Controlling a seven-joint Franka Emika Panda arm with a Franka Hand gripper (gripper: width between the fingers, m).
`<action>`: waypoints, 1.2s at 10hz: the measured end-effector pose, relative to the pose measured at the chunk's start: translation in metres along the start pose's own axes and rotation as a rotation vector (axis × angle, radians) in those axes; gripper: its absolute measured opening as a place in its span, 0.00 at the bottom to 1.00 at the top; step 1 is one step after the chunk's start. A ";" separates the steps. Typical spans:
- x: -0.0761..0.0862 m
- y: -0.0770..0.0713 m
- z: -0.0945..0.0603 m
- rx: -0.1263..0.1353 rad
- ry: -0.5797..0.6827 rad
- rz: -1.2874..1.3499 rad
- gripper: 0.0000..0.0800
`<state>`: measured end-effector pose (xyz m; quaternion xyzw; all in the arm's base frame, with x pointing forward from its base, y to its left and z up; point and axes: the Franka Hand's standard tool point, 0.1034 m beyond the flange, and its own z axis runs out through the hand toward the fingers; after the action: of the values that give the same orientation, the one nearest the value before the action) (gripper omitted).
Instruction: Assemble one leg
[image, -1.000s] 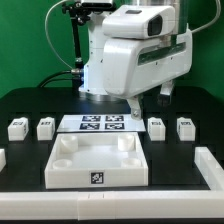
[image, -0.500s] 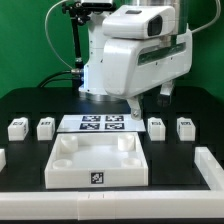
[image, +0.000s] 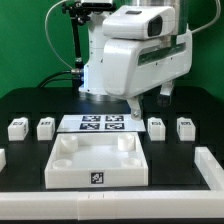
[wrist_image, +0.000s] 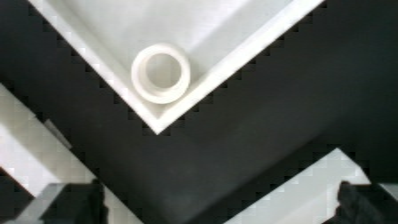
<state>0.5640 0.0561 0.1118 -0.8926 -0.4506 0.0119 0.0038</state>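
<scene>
Four small white legs with tags stand on the black table: two on the exterior view's left (image: 17, 127) (image: 45, 127) and two on its right (image: 156, 125) (image: 185, 127). The large white tray-like piece (image: 60, 172) lies in the front middle. My gripper (image: 135, 107) hangs above the table at the front right, near the corner of the white walls, and touches nothing. In the wrist view the gripper (wrist_image: 217, 205) is open and empty, with dark fingertips (wrist_image: 71, 205) at either side. A corner of the tray-like piece with its round socket (wrist_image: 160, 72) lies below it. No leg shows in the wrist view.
Low white walls border the table at the exterior view's right (image: 210, 168), left (image: 2, 158) and front (image: 100, 207). The arm's bulky white body (image: 130, 55) stands behind the marker board.
</scene>
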 end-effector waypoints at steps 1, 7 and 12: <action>-0.016 -0.013 0.009 -0.008 0.008 -0.031 0.81; -0.145 -0.050 0.097 0.043 0.020 -0.790 0.81; -0.140 -0.042 0.108 0.057 0.018 -0.680 0.49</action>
<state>0.4446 -0.0320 0.0072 -0.6909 -0.7218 0.0144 0.0364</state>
